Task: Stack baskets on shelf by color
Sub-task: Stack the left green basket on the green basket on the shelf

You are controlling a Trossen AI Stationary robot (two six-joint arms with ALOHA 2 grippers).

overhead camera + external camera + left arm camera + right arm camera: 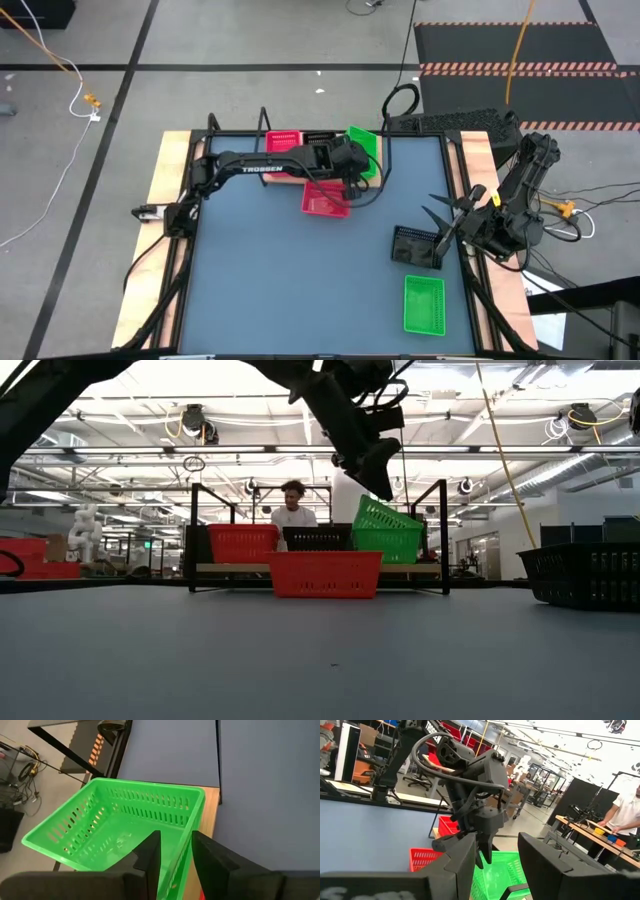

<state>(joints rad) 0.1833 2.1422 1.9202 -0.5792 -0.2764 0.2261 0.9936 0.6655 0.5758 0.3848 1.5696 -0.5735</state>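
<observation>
Plastic baskets, wooden shelf, matt surface

The green basket (117, 827) is glossy slotted plastic; the red basket (325, 573) is meshed plastic. The shelf (209, 815) board is pale smooth wood, the surface (300, 270) matt blue-grey, the left fingers (150, 855) matt black.

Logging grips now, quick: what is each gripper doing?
Left gripper: fingers astride the tilted bright green mesh basket's rim; grip cannot be told.
Right gripper: open, empty.

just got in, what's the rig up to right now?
Sorting baskets onto the shelf by color. The left gripper straddles the wall of a green basket sitting tilted at the shelf's end, jaws apart. The right gripper waits open by a black basket. A red basket and another green basket lie on the table.
</observation>
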